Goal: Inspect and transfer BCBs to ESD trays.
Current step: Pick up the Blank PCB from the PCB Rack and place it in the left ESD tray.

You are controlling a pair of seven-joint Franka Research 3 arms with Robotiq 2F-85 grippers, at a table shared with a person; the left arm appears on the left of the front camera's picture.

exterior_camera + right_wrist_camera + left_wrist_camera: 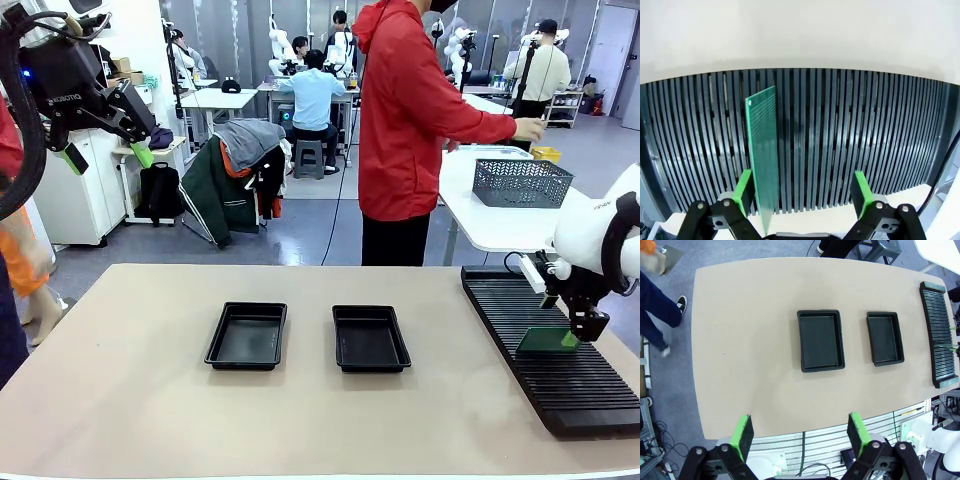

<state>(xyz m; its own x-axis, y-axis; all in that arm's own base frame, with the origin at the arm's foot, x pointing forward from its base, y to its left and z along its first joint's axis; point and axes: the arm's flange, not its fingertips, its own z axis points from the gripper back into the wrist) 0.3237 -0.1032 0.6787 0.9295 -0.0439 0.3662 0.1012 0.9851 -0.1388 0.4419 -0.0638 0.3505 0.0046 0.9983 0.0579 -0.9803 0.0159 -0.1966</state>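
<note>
One green BCB (762, 150) stands on edge in a slot of the black ribbed rack (840, 140). My right gripper (802, 192) hangs over it, open, with the board close to one finger (744, 192) and the other finger well apart from it. The front view has this gripper (580, 333) low over the rack (560, 370), beside the BCB (546, 340). Two black ESD trays (248, 335) (369, 338) lie side by side mid-table, nothing in them. My left gripper (108, 157) is raised high at the far left, open and holding nothing. From above, its wrist view takes in both trays (821, 340) (884, 338).
A person in a red top (410, 120) stands beyond the table's far edge, hand towards a white side table with a grey mesh basket (520, 182). The rack (939, 335) runs along the table's right side. Another person's leg (657, 310) shows by the table's left end.
</note>
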